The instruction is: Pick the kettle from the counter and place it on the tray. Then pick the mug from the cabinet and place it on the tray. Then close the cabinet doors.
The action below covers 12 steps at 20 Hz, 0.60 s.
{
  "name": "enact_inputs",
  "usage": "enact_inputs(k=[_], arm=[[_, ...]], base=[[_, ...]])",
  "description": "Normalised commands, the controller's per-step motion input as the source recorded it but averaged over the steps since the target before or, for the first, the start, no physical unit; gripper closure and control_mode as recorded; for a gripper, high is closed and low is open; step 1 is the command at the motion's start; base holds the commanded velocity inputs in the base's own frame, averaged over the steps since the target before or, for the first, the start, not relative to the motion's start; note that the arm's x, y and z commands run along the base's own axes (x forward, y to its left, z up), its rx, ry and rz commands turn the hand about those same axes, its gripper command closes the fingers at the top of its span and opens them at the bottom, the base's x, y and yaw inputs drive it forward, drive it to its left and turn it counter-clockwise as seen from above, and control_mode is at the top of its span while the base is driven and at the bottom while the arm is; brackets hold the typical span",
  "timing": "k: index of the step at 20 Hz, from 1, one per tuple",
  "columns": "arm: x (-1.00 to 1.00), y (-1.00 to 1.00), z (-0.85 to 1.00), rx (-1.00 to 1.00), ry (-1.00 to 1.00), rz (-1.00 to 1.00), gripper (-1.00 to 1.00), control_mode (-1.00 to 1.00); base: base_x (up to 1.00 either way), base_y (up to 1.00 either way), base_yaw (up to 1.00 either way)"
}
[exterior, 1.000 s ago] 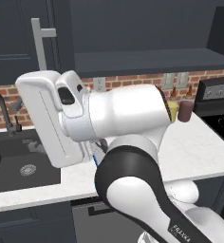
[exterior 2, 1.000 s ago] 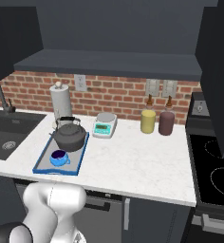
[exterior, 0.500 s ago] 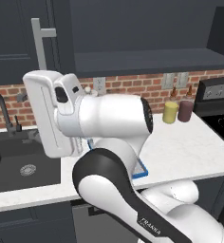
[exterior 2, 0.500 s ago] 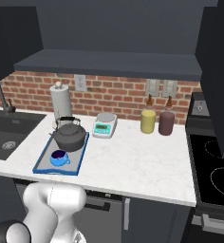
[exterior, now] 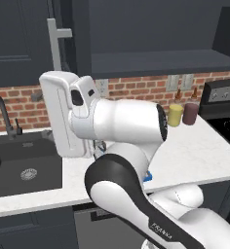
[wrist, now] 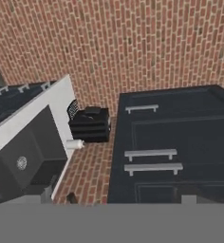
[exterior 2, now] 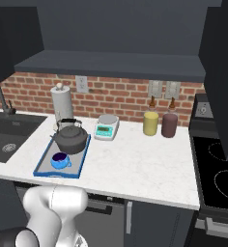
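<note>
**Doors left to close**

Kettle (exterior 2: pixel 70 138) and mug (exterior 2: pixel 61 159) sit on the tray (exterior 2: pixel 45 170), mug nearer me. My gripper is spread wide, empty. Swinging toward the cabinet door (exterior: pixel 68 29), my elbow could sweep the tray.

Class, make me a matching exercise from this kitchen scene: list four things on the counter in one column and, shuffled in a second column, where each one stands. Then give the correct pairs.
Things:
1. kettle
2. mug
3. kitchen scale
4. yellow jar

Places:
A. against the brick wall, just left of the maroon jar
B. at the front of the tray, nearer the counter edge
C. at the back of the tray, in front of the paper-towel roll
D. on the counter, to the right of the tray

Pairs: 1-C, 2-B, 3-D, 4-A
</note>
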Motion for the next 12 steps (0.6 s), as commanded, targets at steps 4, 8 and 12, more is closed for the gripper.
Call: enact_inputs(k=[4,8,12], arm=[[0.17,-0.72,0.0,0.0,0.0,-0.11,-1.0,-1.0],[0.14,-0.75,0.0,0.0,0.0,-0.15,-1.0,-1.0],[0.2,-0.73,0.0,0.0,0.0,-0.16,-1.0,-1.0]], base=[[0.0,0.0,0.0],[0.0,0.0,0.0],[0.0,0.0,0.0]])
